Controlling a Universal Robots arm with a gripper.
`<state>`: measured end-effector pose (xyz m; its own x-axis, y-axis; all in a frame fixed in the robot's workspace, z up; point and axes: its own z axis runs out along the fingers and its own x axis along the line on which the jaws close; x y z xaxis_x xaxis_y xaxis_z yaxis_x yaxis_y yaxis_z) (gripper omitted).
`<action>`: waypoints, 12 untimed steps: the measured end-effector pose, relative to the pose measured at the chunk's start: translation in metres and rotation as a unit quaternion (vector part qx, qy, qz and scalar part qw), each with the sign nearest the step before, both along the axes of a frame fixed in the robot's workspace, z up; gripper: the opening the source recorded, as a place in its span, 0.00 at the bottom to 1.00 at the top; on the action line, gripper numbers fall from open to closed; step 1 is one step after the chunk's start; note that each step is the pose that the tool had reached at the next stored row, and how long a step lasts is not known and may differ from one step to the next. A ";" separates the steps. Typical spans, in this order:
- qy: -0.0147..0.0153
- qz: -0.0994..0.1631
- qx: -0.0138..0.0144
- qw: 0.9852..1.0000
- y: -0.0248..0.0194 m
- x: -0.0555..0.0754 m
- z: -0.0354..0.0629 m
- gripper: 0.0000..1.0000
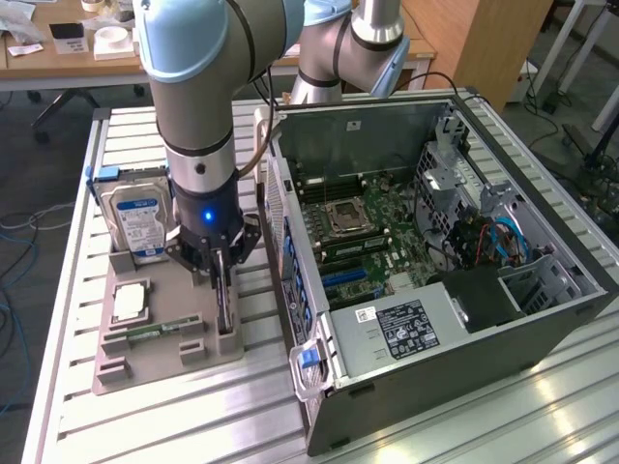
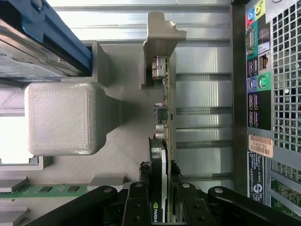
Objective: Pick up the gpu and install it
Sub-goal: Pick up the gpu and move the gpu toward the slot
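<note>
So far the gripper (image 1: 223,278) clamps the gpu (image 2: 165,122), upright in its tray (image 1: 145,365) beside the computer case (image 1: 435,372), not yet installed.

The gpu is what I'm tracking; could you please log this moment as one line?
end effector: closed on gpu | gpu: on edge in gray holder tray | computer case: open, beside tray

Silver-grey tubular arm (image 1: 193,106) with pale blue joint caps and black seam rings; a blue light glows above the black tool (image 1: 222,285), its linkages pinned by round screws.
</note>
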<state>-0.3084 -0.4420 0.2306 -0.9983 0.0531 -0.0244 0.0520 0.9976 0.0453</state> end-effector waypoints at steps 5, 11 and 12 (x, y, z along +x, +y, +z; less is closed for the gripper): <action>0.000 0.000 0.000 1.000 0.0000 0.000 0.0095 0.27; 0.000 0.000 0.000 1.000 0.0000 0.000 0.0139 0.27; 0.000 0.000 0.000 1.000 0.0000 0.000 0.0140 0.27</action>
